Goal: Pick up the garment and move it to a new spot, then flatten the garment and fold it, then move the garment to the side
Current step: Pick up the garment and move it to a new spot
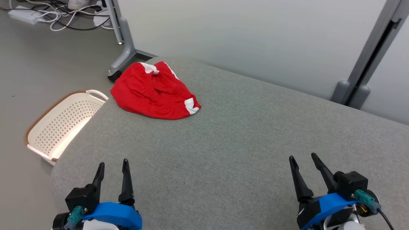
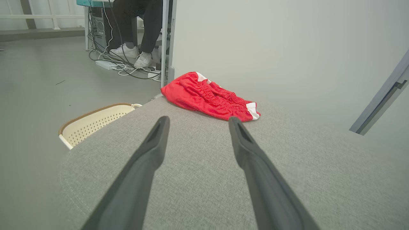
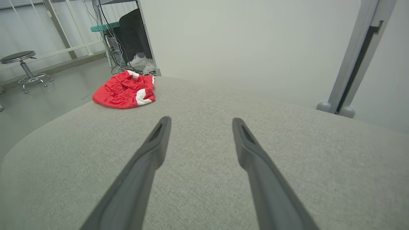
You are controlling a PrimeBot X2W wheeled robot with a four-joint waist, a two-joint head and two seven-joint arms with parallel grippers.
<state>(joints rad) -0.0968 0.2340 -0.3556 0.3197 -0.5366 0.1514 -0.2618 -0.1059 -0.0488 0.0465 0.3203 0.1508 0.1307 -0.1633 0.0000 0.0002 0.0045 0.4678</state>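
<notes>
Left jaws and right jaws gape wide, empty; the crumpled garment (image 1: 155,91) lies well ahead of the left jaws, untouched: every step remains.

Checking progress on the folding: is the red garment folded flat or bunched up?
Bunched up. The red garment lies in a rumpled heap on the grey surface, waistband puckered, white trim poking out unevenly.

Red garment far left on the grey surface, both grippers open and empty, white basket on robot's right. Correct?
No: head view shows the white basket on the robot's left. Rest is right: red garment far left on grey surface, left gripper and right gripper open, empty.
</notes>
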